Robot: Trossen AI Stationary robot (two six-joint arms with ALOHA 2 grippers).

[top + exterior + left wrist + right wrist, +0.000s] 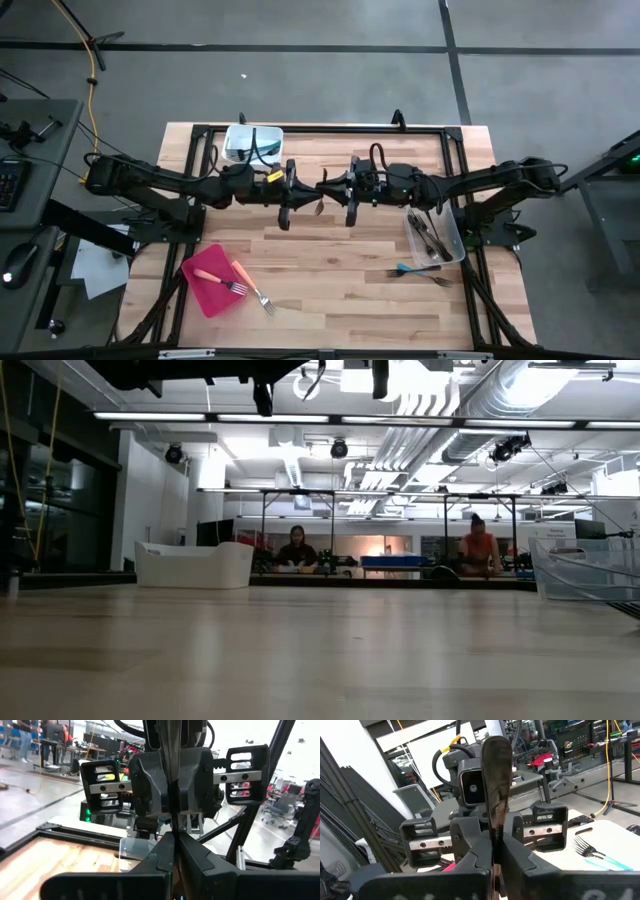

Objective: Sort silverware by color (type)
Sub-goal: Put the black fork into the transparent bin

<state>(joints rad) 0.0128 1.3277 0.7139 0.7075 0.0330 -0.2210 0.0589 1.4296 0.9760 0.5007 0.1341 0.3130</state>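
Note:
High over the middle of the table my two grippers meet nose to nose, left gripper [303, 194] and right gripper [337, 190], both shut on one dark utensil [319, 203]. In the right wrist view the utensil [495, 780] rises from between my right fingers, its broad end free. On the red tray [205, 283] lies an orange fork [226, 282], and a second orange fork [256, 292] lies beside the tray. On the wood lie a teal fork [412, 269] and a dark fork [437, 281]. My left gripper [173, 837] pinches the dark utensil [172, 795] between its two fingers, coming level from the table's left; the utensil shows edge-on. My right gripper [495, 837] pinches the utensil's lower stretch [494, 827] between its two fingers, level from the table's right, fingers across it. The utensil is clear of the table.
A white tub [252, 143] stands at the far left. At the right, a clear tub [436, 236] holds dark utensils. A black frame [330, 128] rims the table. People sit far off in the room [297, 550].

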